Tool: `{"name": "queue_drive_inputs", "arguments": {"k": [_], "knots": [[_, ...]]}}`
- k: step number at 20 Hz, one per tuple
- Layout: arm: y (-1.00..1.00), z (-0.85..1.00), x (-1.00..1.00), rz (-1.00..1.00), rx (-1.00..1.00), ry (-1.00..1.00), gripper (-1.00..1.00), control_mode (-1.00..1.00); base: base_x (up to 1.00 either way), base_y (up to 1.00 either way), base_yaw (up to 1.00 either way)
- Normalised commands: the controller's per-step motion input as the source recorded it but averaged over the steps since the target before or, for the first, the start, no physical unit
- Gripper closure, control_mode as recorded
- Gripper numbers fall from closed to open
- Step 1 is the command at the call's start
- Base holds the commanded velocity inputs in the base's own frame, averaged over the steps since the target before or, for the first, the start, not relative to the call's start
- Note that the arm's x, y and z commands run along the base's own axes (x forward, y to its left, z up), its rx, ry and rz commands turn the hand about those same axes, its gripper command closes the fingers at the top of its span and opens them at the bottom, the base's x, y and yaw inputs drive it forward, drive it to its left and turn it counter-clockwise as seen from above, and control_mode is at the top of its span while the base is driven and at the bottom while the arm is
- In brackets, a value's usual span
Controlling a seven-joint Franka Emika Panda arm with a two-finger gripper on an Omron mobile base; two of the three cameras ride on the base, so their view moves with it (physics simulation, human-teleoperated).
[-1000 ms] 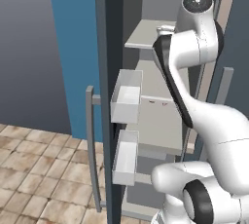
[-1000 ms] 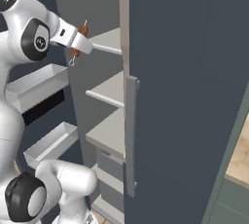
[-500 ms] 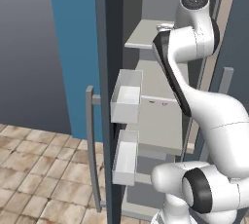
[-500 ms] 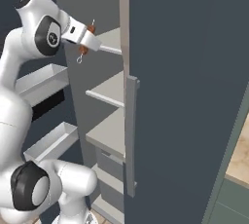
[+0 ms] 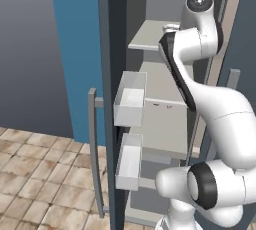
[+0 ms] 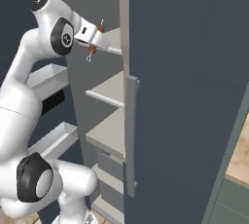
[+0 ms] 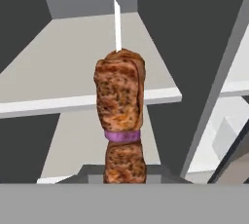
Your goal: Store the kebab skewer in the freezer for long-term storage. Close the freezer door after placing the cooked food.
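Note:
My gripper is shut on the kebab skewer, a thin stick with reddish-brown chunks, held in the air at the front edge of the freezer's upper shelf. In the hand view the kebab skewer points toward that light grey shelf, above its level. The freezer stands open with its shelves showing. Swung out to the left is the freezer door, seen edge-on, with its bar handle and whitish bins. My fingertips are hidden below the skewer in the hand view.
The neighbouring dark grey door with its vertical handle rises close on the right of the opening. Lower shelves sit under the gripper. The arm's elbow fills much of the opening. A tiled floor lies to the left.
The arm has stretched forward, carrying the skewer from in front of the opening toward the upper shelf's edge. The door and shelves have not moved.

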Motion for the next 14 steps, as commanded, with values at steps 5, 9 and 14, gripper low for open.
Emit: {"name": "queue_drive_inputs", "arguments": {"k": [5, 9, 14], "knots": [[0.00, 0.00, 0.46, 0.01, 0.00, 0.00, 1.00, -1.00, 0.00, 0.00, 0.00], [0.00, 0.00, 0.62, 0.00, 0.00, 0.00, 1.00, -1.00, 0.00, 0.00, 0.00], [-0.07, 0.00, 0.60, 0.00, -0.01, 0.01, 1.00, -1.00, 0.00, 0.00, 0.00]]}}
